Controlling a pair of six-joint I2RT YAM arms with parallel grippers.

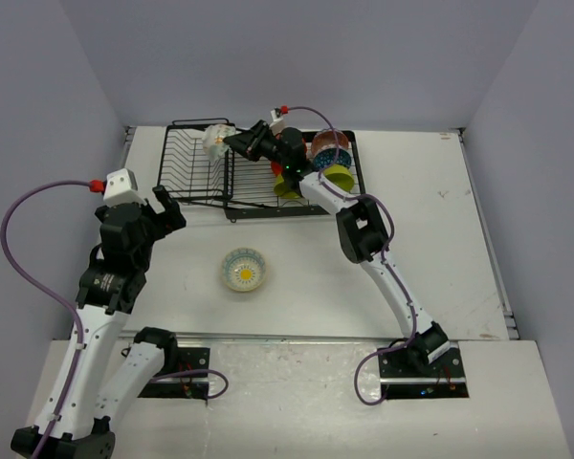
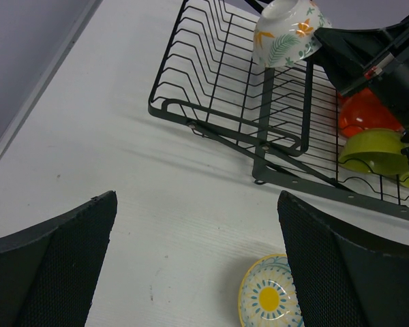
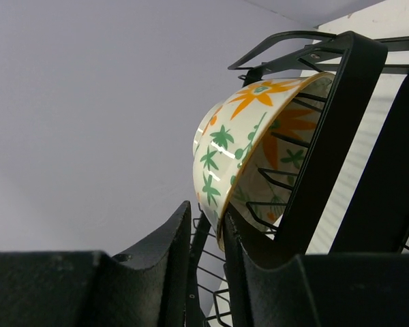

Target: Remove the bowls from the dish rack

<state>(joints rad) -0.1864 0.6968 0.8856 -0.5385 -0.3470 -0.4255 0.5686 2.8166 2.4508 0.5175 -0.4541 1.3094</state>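
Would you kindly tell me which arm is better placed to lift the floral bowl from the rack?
Right: the right hand straddles the floral bowl rim in the dish rack. The left hand hangs open over the table, short of the rack.

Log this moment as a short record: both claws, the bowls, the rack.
left claw: open, empty, near the front-left corner of the dish rack
right claw: jaws straddle the rim of the floral bowl; firm grip unclear
floral bowl: on edge in the rack's smaller section
unloaded: yellow-centred bowl, upright on the table
in rack, right end: orange-red bowl, lime green bowl
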